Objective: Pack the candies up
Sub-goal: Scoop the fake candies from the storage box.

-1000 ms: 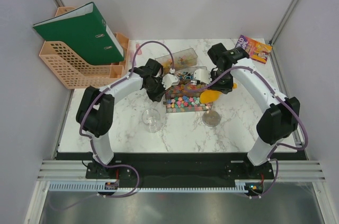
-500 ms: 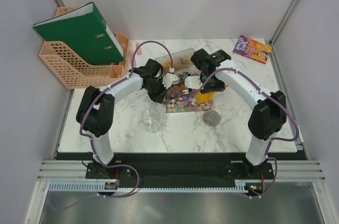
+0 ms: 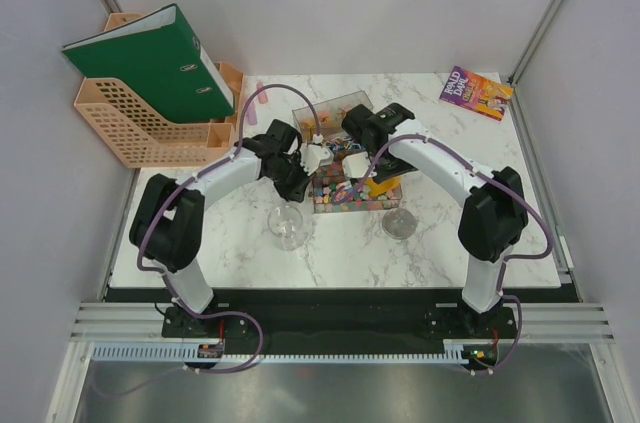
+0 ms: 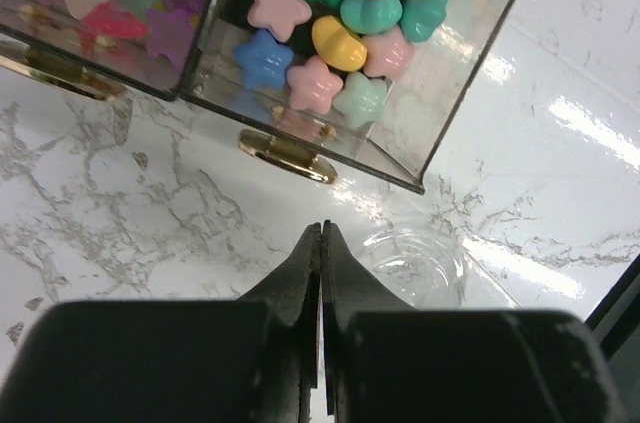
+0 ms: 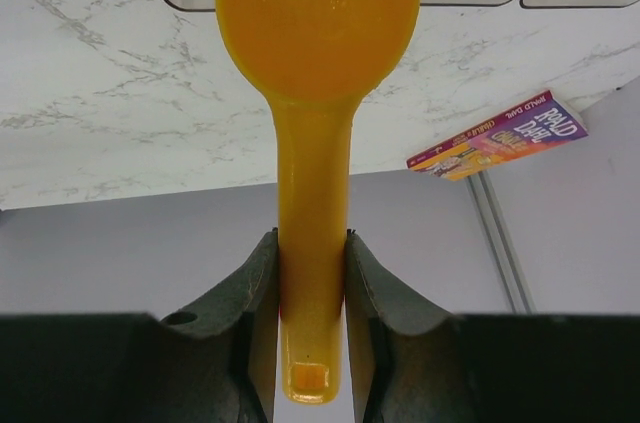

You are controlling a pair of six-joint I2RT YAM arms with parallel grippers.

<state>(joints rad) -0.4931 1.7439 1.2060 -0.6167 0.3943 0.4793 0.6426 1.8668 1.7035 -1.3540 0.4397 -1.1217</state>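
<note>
Right gripper (image 5: 312,273) pinched the orange scoop (image 5: 315,43) by its handle, while I saw the left gripper (image 4: 320,243) closed on nothing, a clear cup (image 4: 412,261) just past its tips. Beyond it the candies (image 4: 330,33) lay piled in the clear box (image 4: 450,93) on the marble table (image 4: 120,193)
</note>
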